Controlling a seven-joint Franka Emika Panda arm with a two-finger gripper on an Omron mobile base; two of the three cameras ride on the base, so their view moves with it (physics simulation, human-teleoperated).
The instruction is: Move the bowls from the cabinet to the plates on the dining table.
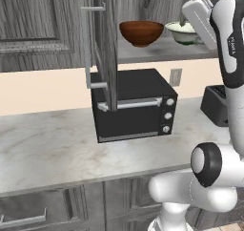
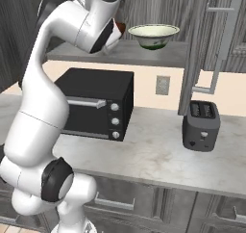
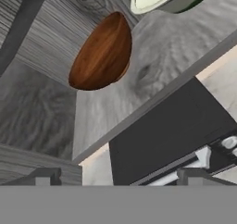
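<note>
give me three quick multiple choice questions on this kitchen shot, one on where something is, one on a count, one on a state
1. Where does the brown bowl sit?
A. on the cupboard shelf
B. on the counter
C. on the toaster oven

2. How many bowls are on that shelf?
A. one
B. two
C. three

3. How does the claw stand?
A. shut on the brown bowl
B. shut on nothing
C. open, holding nothing

Answers:
1. A, it rests on the shelf above the toaster oven.
2. B, the brown bowl and the cream bowl.
3. C, its tips stand wide apart with nothing between them.

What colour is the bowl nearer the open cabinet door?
Glossy reddish-brown wood bowl; clearest in the left base view.
</note>
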